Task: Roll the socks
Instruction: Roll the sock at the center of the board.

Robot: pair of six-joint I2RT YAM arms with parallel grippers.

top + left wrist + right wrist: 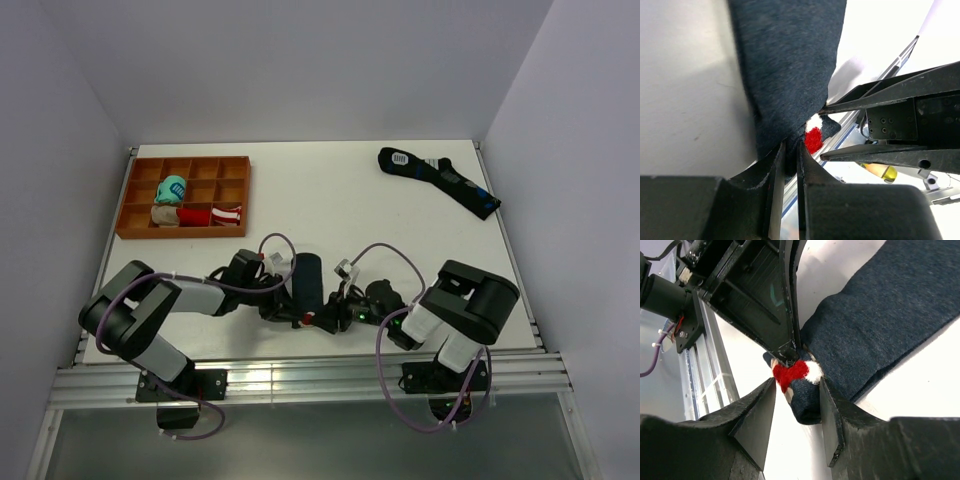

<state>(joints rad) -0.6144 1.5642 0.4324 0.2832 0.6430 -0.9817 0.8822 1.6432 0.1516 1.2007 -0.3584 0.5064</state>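
Left gripper (791, 145) is pinched tight on the red-patch end of the socks (790, 65), down at the near edge of the tabletop (330, 190). Right gripper (796, 386) straddles that same end, jaws partway apart, can't tell if it's actually squeezing. Everything else lies flat, so I'd say no roll yet, basically all left to do.

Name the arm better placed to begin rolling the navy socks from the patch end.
Left, probably: the left hand pinches the socks beside the patch; the right hand only straddles that end, jaws apart.
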